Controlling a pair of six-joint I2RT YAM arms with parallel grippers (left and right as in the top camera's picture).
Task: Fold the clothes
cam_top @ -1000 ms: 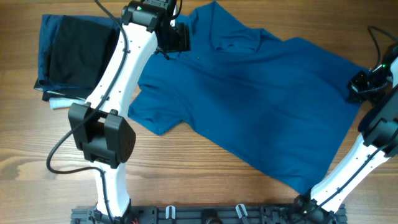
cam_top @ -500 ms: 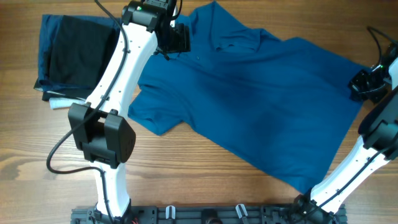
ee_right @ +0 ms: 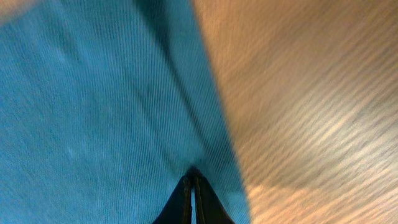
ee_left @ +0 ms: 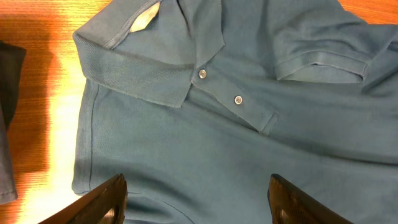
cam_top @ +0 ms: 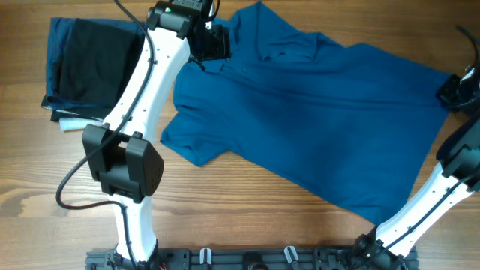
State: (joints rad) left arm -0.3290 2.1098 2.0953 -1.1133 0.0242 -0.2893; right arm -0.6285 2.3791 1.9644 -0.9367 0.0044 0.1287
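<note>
The clothes, a mid-blue polo shirt [cam_top: 315, 127], lie spread across the wooden table with the collar at the back left and the hem at the right. My left gripper [cam_top: 214, 43] hangs open high above the chest, below the collar [ee_left: 143, 68] and button placket [ee_left: 221, 87]. Its two fingers stand wide apart [ee_left: 198, 183] with only flat fabric between them. My right gripper [cam_top: 450, 94] is at the shirt's right edge. In the right wrist view its jaws [ee_right: 193, 180] are shut on a fold of the blue fabric [ee_right: 93, 112] beside bare wood.
A pile of dark navy and black garments [cam_top: 90, 64] with a white edge [cam_top: 71, 124] lies at the back left, beside the left arm. Bare wooden table [cam_top: 247, 217] runs along the front. The arm bases stand at the front edge.
My right gripper has moved right and slightly back with the shirt's edge in it, drawing the shirt a little to the right. The left gripper has stayed put.
</note>
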